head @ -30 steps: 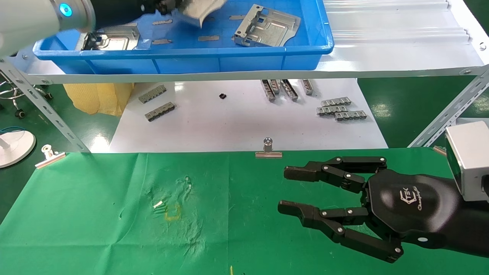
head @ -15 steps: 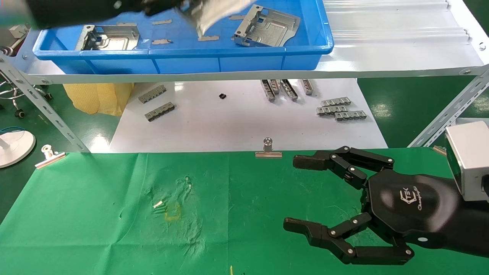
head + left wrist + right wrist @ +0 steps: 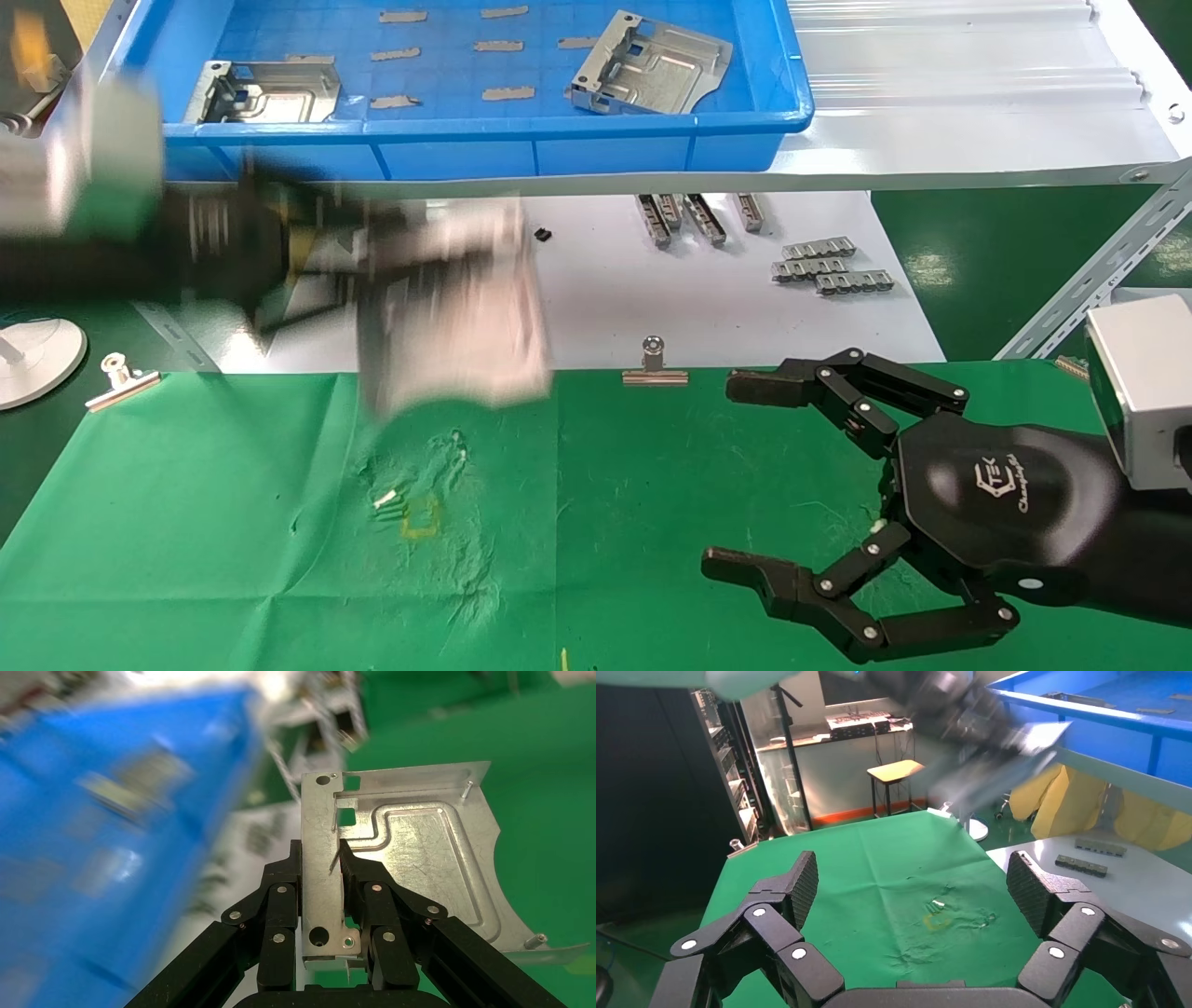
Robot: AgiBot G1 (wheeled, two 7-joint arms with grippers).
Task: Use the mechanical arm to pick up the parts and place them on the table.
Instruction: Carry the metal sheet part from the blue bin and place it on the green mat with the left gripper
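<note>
**Plate carried off the bin toward the green table**

Transport is judged to be the step in hand. The left gripper [image 3: 336, 881] is clamped on a part [image 3: 415, 860], its two black fingers pinched against the plate's bent-up edge flange, so that the ribbed face is left hanging free beyond the fingertips. In the head view the carried plate is seen in the air over the far edge of the table [image 3: 233, 522], forward of the blue bin [image 3: 577, 140]; it is not yet set down. Two more parts [image 3: 652, 65] are left lying in that bin. The right gripper [image 3: 792, 485] is held high over the cloth on the right with its fingers spread wide and nothing between them, probably kept clear of the drop area.
</note>
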